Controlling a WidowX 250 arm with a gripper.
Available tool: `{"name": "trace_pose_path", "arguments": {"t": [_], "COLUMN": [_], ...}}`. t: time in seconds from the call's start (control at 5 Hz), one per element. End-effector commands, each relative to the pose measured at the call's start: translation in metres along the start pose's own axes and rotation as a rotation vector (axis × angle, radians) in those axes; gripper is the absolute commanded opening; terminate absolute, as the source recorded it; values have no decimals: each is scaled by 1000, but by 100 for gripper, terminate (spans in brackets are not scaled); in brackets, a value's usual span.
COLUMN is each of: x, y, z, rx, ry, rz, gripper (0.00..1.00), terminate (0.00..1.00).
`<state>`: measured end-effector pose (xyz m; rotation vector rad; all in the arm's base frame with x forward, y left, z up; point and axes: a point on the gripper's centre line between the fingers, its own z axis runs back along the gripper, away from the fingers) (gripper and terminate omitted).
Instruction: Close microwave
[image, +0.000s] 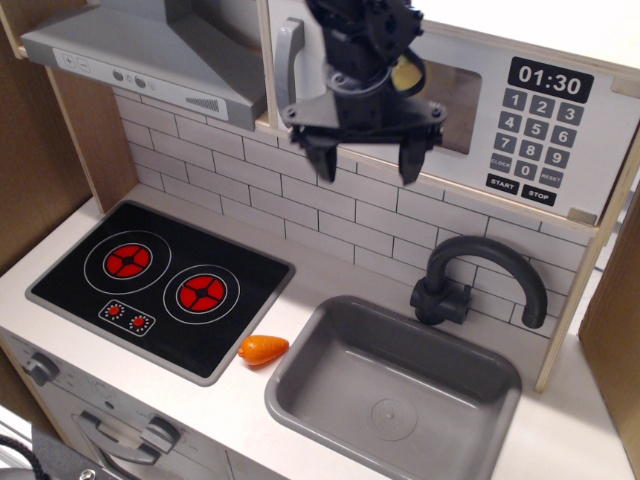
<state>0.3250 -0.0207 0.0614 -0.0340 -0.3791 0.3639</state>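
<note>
The white wooden toy microwave (520, 100) sat up on the wall, its door looking shut, though partly hidden. The black gripper (362, 160) hung in front, jaws wide and empty. Next, it probably just needed to back away.

The gripper (364, 158) and the black arm above it cover most of the clear window and the middle of the white door of the microwave (545, 130), so whether the door lies fully flush against the cabinet cannot be told, and only a small yellow shape behind the window shows beside the arm, too little to name. The microwave's top and right end run out of the picture, as do the top of the extractor hood (150, 50) and the upper part of the arm. At the bottom left the oven front (90, 420) is cut off by the edge, and the small marks on the hood's control strip are too small to read.
</note>
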Motion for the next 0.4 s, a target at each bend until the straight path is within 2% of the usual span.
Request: {"name": "trace_pose_path", "arguments": {"t": [0.0, 0.2], "x": [-14, -14], "y": [-8, -8], "z": [30, 30], "rx": [-19, -19], "ry": [23, 23], "rz": [-23, -23], "gripper": [100, 100], "terminate": [0, 100]}}
